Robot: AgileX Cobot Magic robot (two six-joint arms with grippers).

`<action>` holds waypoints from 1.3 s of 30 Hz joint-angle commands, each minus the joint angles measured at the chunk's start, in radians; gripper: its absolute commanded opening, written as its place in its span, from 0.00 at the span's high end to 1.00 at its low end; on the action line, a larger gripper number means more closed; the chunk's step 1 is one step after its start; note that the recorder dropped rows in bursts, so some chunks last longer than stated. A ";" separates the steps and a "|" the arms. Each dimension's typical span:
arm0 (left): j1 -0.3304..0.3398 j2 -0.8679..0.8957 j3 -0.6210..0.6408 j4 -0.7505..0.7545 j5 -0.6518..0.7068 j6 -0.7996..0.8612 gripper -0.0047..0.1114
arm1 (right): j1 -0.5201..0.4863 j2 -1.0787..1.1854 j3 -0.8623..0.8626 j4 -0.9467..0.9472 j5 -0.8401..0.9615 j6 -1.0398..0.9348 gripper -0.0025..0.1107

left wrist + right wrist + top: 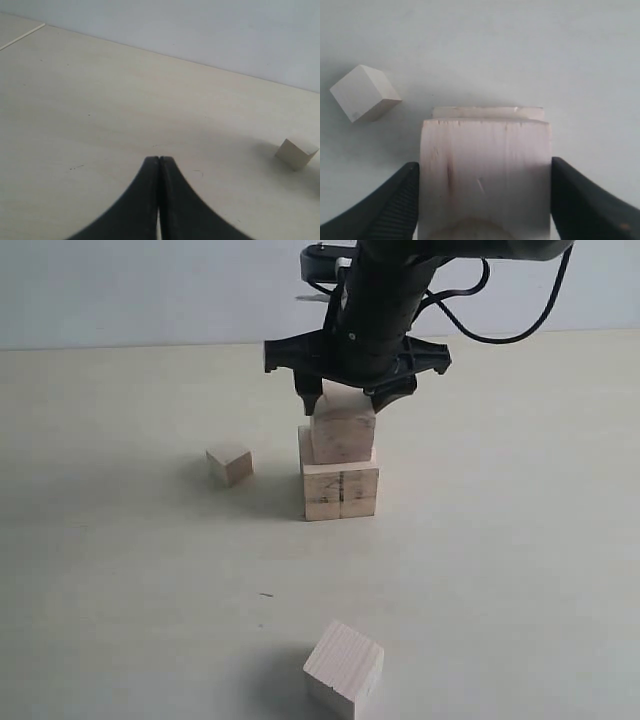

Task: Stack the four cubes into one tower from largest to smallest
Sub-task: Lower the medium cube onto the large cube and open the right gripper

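Observation:
The largest cube [340, 492], marked by a dark vertical seam, stands on the table. A somewhat smaller cube [343, 432] sits on top of it, turned slightly. My right gripper [347, 403] comes down over that upper cube and is shut on it, one finger against each side. In the right wrist view the held cube [485, 170] fills the space between the fingers [395, 200], and an edge of the largest cube [487, 112] shows past it. The smallest cube [230, 464] lies to the left of the stack. Another cube [343, 670] rests near the front edge. My left gripper [159, 159] is shut with nothing in it.
The pale tabletop [520, 540] runs back to a light wall. The smallest cube [297, 152] also appears in the left wrist view, and again as a tilted block [365, 93] in the right wrist view. The left arm is out of the exterior view.

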 commanded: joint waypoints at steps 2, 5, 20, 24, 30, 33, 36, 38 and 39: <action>-0.008 -0.006 -0.002 0.002 -0.008 0.006 0.96 | 0.001 -0.006 0.000 -0.005 0.070 0.002 0.50; -0.008 -0.006 -0.002 0.002 -0.008 0.006 0.96 | 0.001 -0.006 0.000 -0.005 0.062 0.002 0.50; -0.008 -0.006 -0.002 0.002 -0.008 0.006 0.96 | 0.001 -0.006 0.000 0.037 -0.016 0.002 0.50; -0.008 -0.006 -0.002 0.002 -0.008 0.006 0.96 | 0.001 -0.006 0.000 0.046 -0.016 0.002 0.50; -0.008 -0.006 -0.002 0.002 -0.008 0.006 0.96 | 0.001 -0.006 0.000 0.046 -0.016 0.002 0.50; -0.008 -0.006 -0.002 0.002 -0.008 0.006 0.96 | 0.001 -0.006 0.000 0.053 -0.015 0.000 0.50; -0.008 -0.006 -0.002 0.002 -0.008 0.006 0.96 | 0.001 -0.006 0.000 0.053 -0.009 0.000 0.47; -0.008 -0.006 -0.002 0.002 -0.008 0.006 0.96 | 0.001 -0.006 0.000 0.053 -0.009 -0.017 0.42; -0.008 -0.006 -0.002 0.002 -0.008 0.006 0.96 | 0.001 -0.006 0.000 0.053 -0.005 -0.017 0.40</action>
